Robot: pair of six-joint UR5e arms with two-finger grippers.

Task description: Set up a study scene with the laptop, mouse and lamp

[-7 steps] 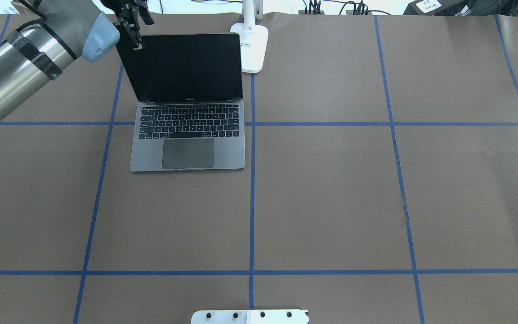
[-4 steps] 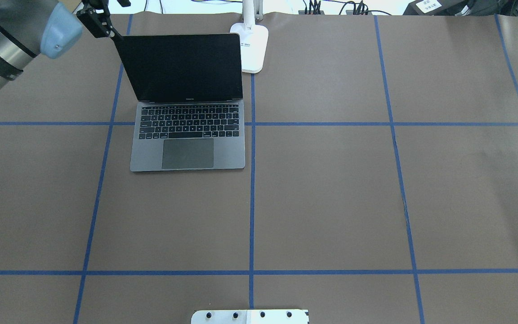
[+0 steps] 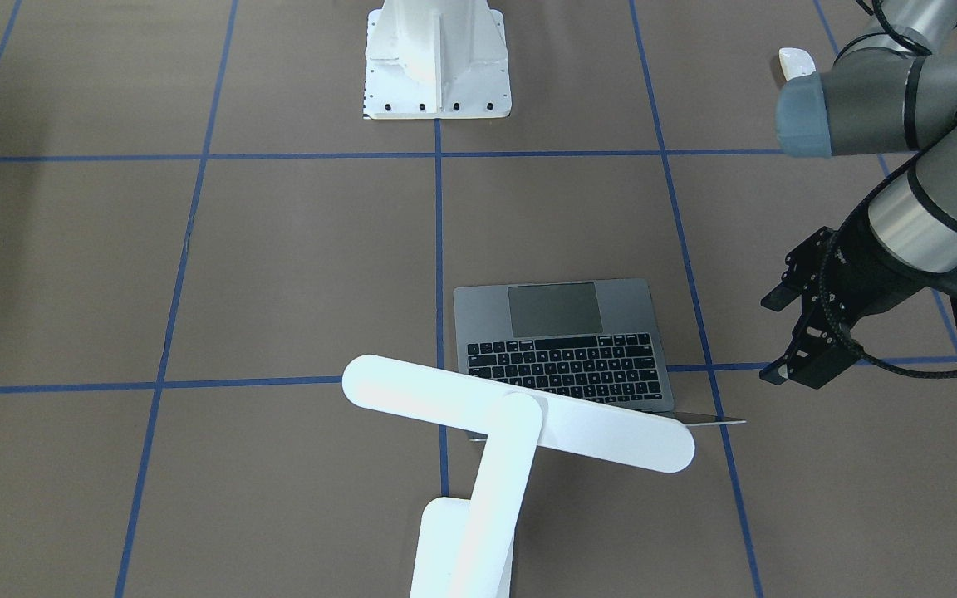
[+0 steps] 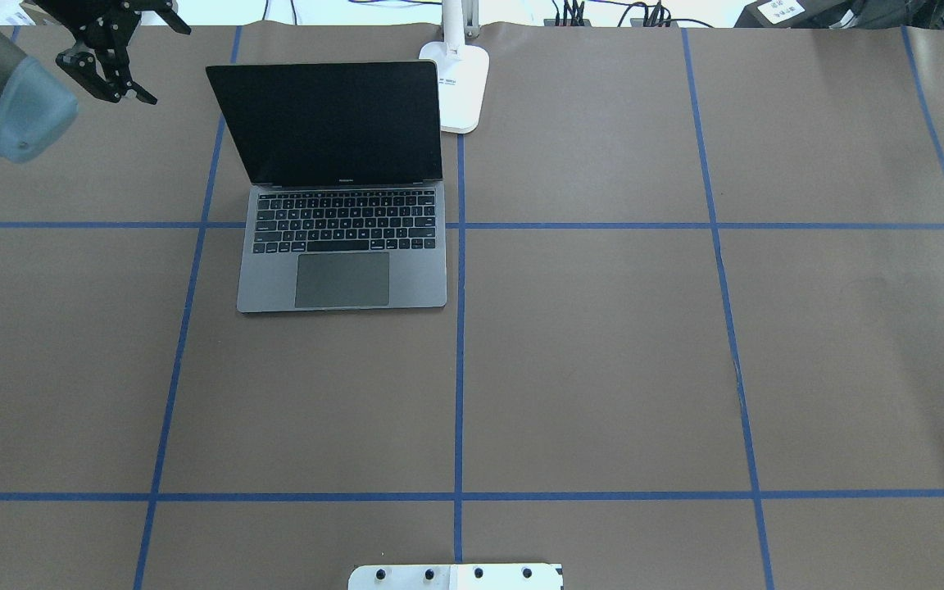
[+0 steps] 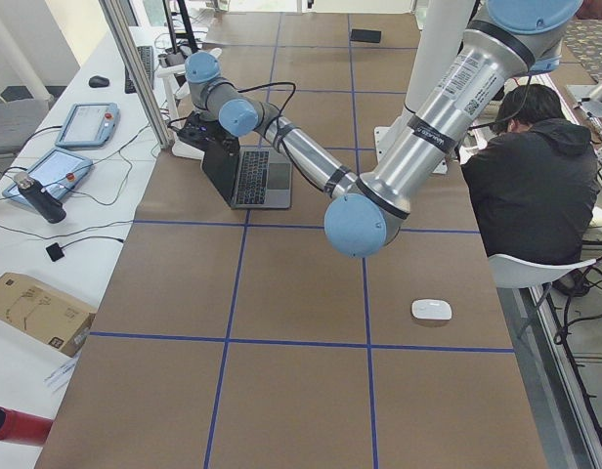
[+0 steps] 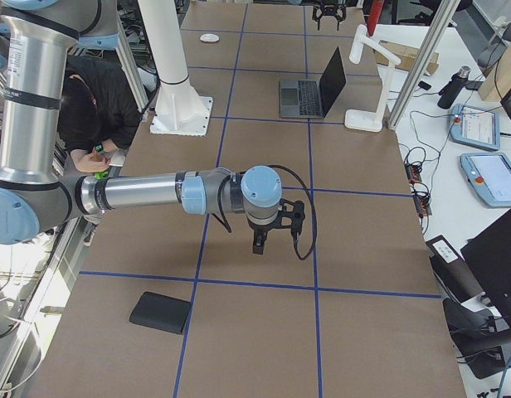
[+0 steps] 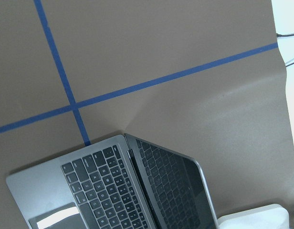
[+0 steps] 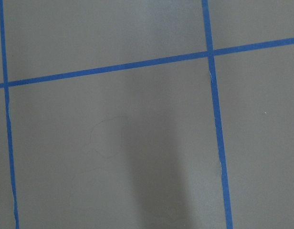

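laptop (image 4: 341, 246) open on desk (image 4: 603, 344), lamp (image 4: 465, 86) beside lid, left gripper (image 3: 777, 340) jaws released, empty, right gripper (image 6: 258, 243) jaws open, empty

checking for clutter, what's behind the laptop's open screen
Behind the slim grey metal laptop: brown table paper and the white desk lamp's base at its right rear corner. The tilted lid covers the strip beneath it.

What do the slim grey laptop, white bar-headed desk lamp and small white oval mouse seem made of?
Slim grey laptop: probably matte metal, by its even dull-grey casing. White bar-headed desk lamp: likely smooth plastic, uniformly white with soft glare. Small white oval mouse: perhaps plastic; too small to judge finish.
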